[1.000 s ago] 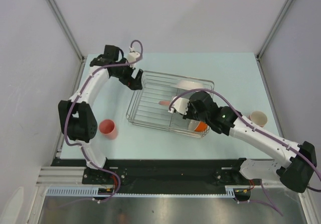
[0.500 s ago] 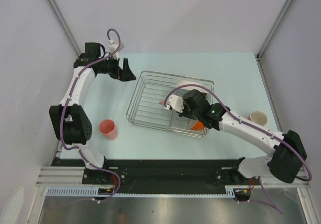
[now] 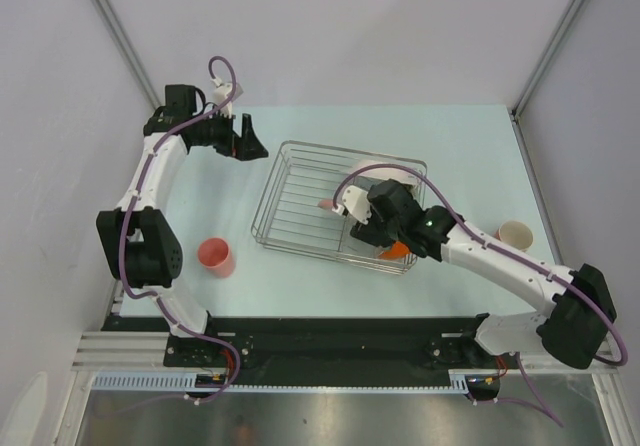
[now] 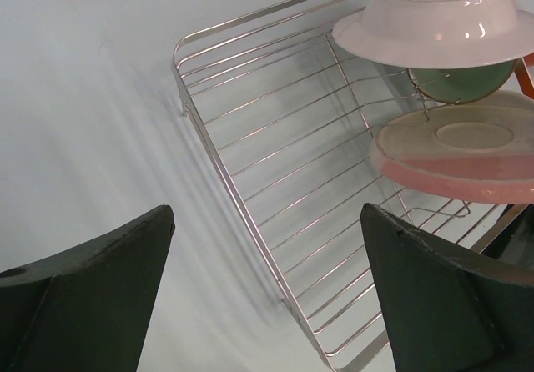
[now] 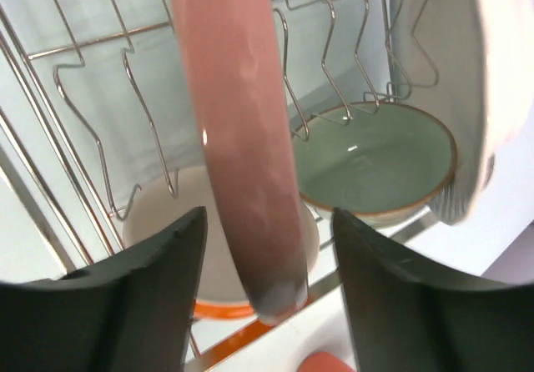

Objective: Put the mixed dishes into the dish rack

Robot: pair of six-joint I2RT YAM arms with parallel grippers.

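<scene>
The silver wire dish rack [image 3: 295,196] lies mid-table. My right gripper [image 3: 360,224] hangs over its right half, open. In the right wrist view a pink plate [image 5: 242,138] stands on edge between the spread fingers [image 5: 142,297], with a gap on each side. Under it sit the orange bowl with a white inside [image 5: 213,259] and the pale green bowl [image 5: 375,159]; a white plate [image 5: 467,80] stands at the right. My left gripper [image 3: 255,144] is open and empty off the rack's far left corner [image 4: 275,155]. A coral-pink cup [image 3: 215,256] stands on the table at the left.
A cream cup [image 3: 516,234] stands on the table right of the rack, close to my right forearm. The left wrist view shows the white plate [image 4: 434,22], green bowl [image 4: 463,80] and pink plate [image 4: 459,147] stacked along the rack's right side. Walls enclose the table.
My right gripper has opened and let go of the pink plate, which now stands in the rack. The left arm drew back from the rack's corner toward the far left.
</scene>
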